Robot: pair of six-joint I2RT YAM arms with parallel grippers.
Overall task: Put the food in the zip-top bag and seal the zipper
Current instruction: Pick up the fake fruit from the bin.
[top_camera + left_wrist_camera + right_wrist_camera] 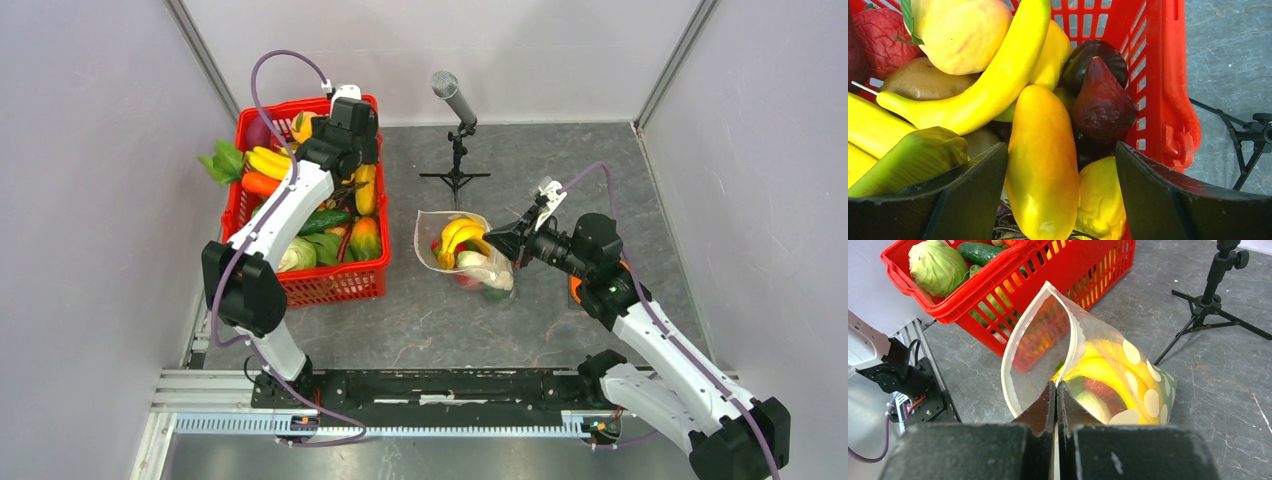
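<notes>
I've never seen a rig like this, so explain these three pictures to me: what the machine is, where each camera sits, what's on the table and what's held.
This is a two-armed robot bolted at the near edge of the table; each arm ends in a two-finger gripper. The wide picture looks down from above; the other two come from cameras on the wrists. On that grey table stand a red basket of toy food, a microphone stand and a clear dotted zip-top bag with bananas inside. The right gripper is shut on the bag's mouth edge, which gapes open. The left gripper is open, down in the basket, its fingers either side of a yellow-orange fruit, not yet gripping it.
</notes>
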